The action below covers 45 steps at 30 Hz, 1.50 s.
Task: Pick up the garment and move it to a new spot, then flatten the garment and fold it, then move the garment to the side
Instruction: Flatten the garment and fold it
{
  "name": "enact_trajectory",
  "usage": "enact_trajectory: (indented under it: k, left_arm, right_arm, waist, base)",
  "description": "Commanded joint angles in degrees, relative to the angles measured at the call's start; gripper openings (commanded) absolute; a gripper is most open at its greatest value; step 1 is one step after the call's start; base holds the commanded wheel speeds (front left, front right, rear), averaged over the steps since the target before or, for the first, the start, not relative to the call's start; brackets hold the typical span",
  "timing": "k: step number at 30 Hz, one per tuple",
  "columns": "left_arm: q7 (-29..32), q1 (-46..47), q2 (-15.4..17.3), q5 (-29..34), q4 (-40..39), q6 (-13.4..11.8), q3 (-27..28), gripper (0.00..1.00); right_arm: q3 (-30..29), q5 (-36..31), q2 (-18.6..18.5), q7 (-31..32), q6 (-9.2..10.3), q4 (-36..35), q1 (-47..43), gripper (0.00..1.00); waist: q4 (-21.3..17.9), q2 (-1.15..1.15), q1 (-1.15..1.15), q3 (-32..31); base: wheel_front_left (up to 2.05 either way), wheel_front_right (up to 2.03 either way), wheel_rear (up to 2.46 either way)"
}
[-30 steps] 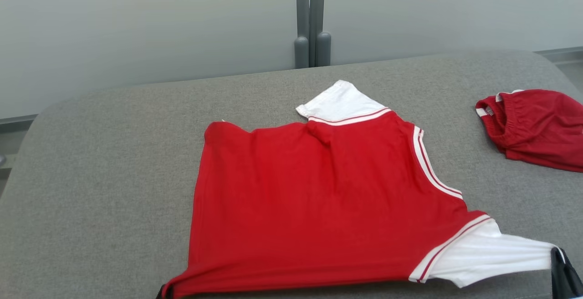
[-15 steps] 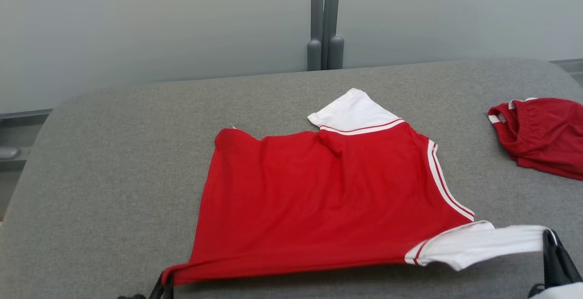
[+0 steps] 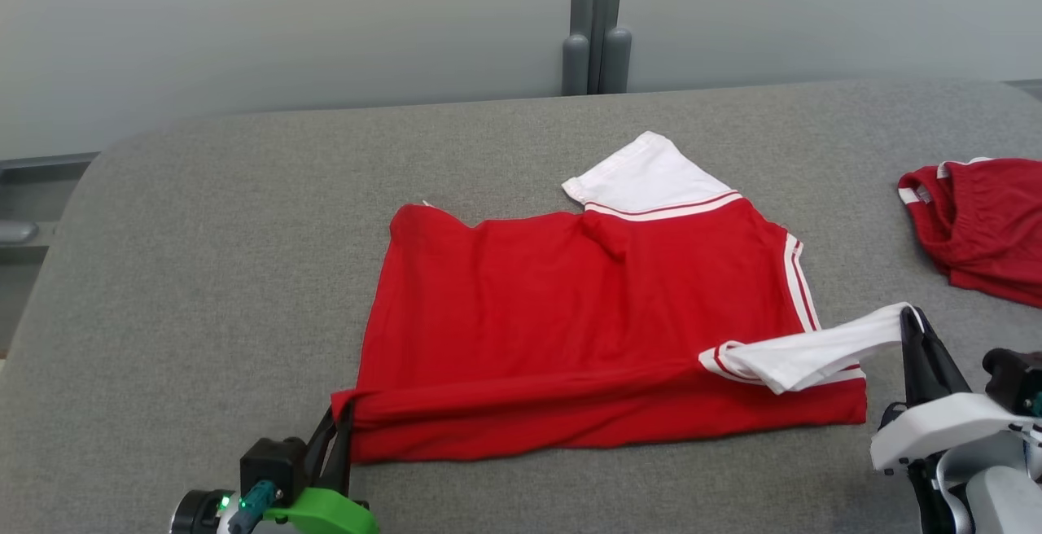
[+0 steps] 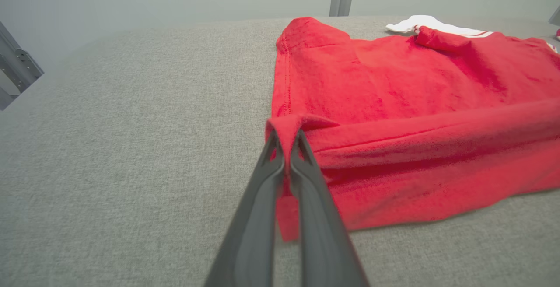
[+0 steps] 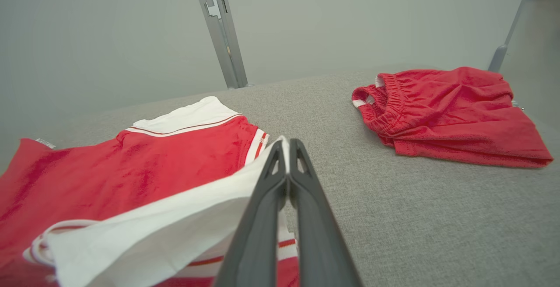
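Two grippers in head view: left gripper (image 3: 342,420) pinching near hem corner of red fabric shirt with white sleeves (image 3: 586,314), spread mid-way across grey fabric-covered tabletop (image 3: 203,273); right gripper (image 3: 910,318) pinching near white sleeve, held off the surface. Crumpled red shorts (image 3: 985,225) far right, apart. Left wrist view: fingers (image 4: 256,225) pressed together on red hem fold. Right wrist view: fingers (image 5: 262,225) clamped on white sleeve edge.

In the head view the red shorts (image 3: 985,225) at 3 o'clock are cut by the frame edge, the grey post (image 3: 594,13) at 12 o'clock is cropped at the top, and part of the garment (image 3: 570,314) at 6 o'clock is covered by its own lifted fold
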<state>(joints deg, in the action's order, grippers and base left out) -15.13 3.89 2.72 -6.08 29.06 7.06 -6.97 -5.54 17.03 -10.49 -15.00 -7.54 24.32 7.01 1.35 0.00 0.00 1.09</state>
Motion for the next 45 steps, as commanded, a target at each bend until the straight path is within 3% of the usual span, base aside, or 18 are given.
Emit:
enact_trajectory:
  k: [1, 10, 23, 24, 25, 26, 35, 45]
  left_arm:
    - [0.05, 1.79, 0.37, -0.31, 0.51, 0.19, -0.26, 0.00]
    - [0.05, 6.49, 0.37, -1.04, 3.25, -0.58, -1.83, 0.00]
    - [0.05, 10.21, 0.37, -2.72, 4.73, -1.63, -3.65, 0.00]
    - [0.05, 10.45, 0.37, -2.76, 4.81, -1.78, -3.72, 0.14]
    - [0.05, 10.62, 0.37, -2.87, 4.96, -2.05, -3.88, 0.49]
    - [0.05, 10.71, 0.37, -3.44, 4.85, -2.36, -3.78, 1.00]
    - [0.05, 7.38, 0.35, -4.76, -0.56, -4.82, -3.23, 1.00]
    - [0.05, 2.50, 0.35, -5.34, -2.34, -5.05, -3.04, 1.00]
  right_arm:
    - [0.06, -0.56, -0.45, -0.22, 0.12, 1.10, 1.95, 0.00]
    - [0.41, -2.17, -1.09, -0.22, 0.12, 7.48, 7.88, 0.00]
    - [0.00, -3.05, -0.77, -0.22, 0.12, 10.86, 11.98, 0.00]
    - [-0.33, -2.91, -0.40, -0.22, 0.12, 11.45, 12.33, 0.48]
    - [-0.42, -2.86, -0.07, -0.22, 0.11, 12.03, 12.72, 1.00]
    - [-0.53, -3.13, 0.01, -0.23, 0.12, 12.32, 13.23, 1.00]
    - [-4.38, -2.74, 1.39, -0.19, 0.12, 3.83, 10.30, 1.00]
    - [-2.05, -1.38, 2.30, -0.19, 0.11, 4.09, 0.76, 1.00]
  waist:
    - [0.38, 0.00, 0.00, 1.33]
    - [1.28, 0.00, 0.00, 4.51]
    - [1.71, 0.00, 0.00, 7.70]
    - [1.70, 0.00, 0.00, 7.87]
    - [1.67, 0.00, 0.00, 8.03]
    - [1.62, 0.00, 0.00, 8.18]
    - [1.03, 0.00, 0.00, 8.02]
    - [0.34, 0.00, 0.00, 6.38]
  base:
    - [0.00, 0.00, 0.00]
    - [0.00, 0.00, 0.00]
    - [0.00, 0.00, 0.00]
    - [0.00, 0.00, 0.00]
    - [0.00, 0.00, 0.00]
    - [0.00, 0.00, 0.00]
    - [0.00, 0.00, 0.00]
    - [0.00, 0.00, 0.00]
